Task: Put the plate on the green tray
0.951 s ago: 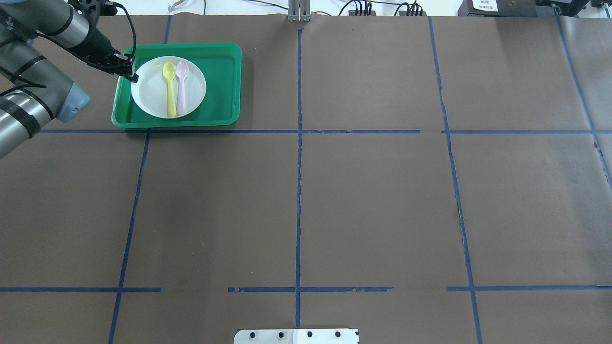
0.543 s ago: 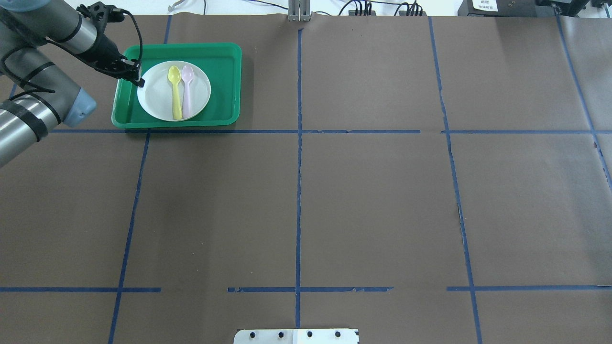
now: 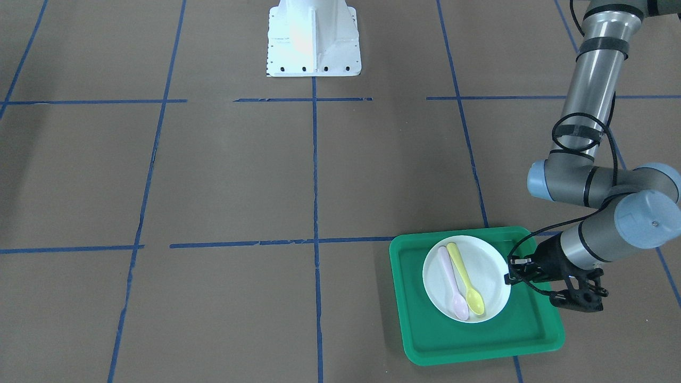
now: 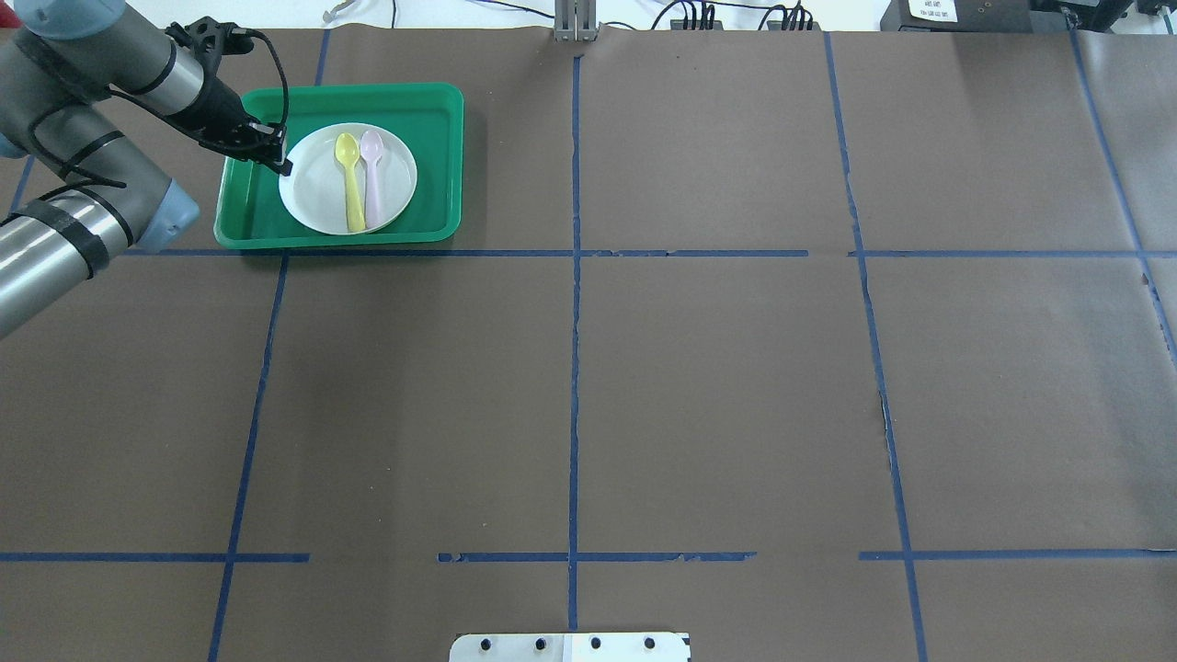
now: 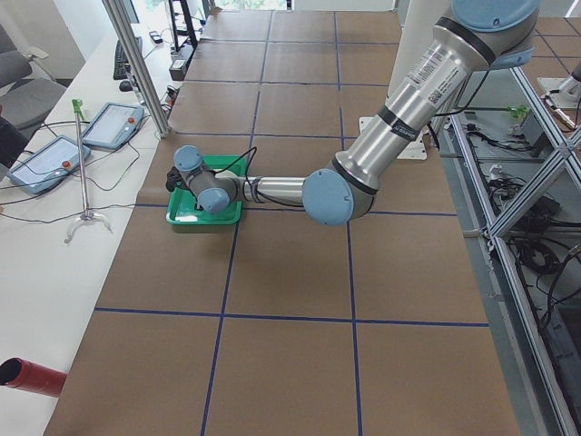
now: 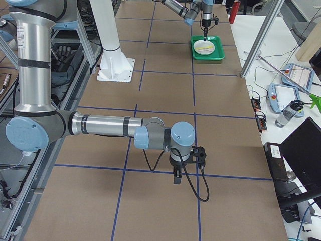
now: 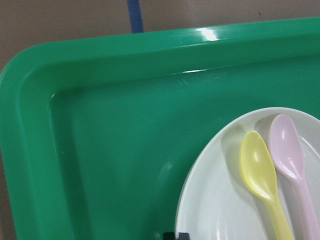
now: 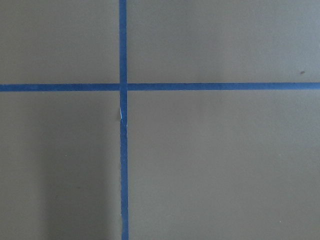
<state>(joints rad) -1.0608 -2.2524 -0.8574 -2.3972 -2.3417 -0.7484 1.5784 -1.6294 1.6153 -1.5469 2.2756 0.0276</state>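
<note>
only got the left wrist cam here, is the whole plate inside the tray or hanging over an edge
observer: the overhead view shows the whole plate inside the rim of the green tray, with green showing on every side.
operator: where's the grip on it
observer: the left gripper pinches the plate's rim on the robot's left side.
operator: right arm anywhere close
observer: no. In the exterior right view the right gripper hangs over the brown table by a tape crossing, far from the tray.
</note>
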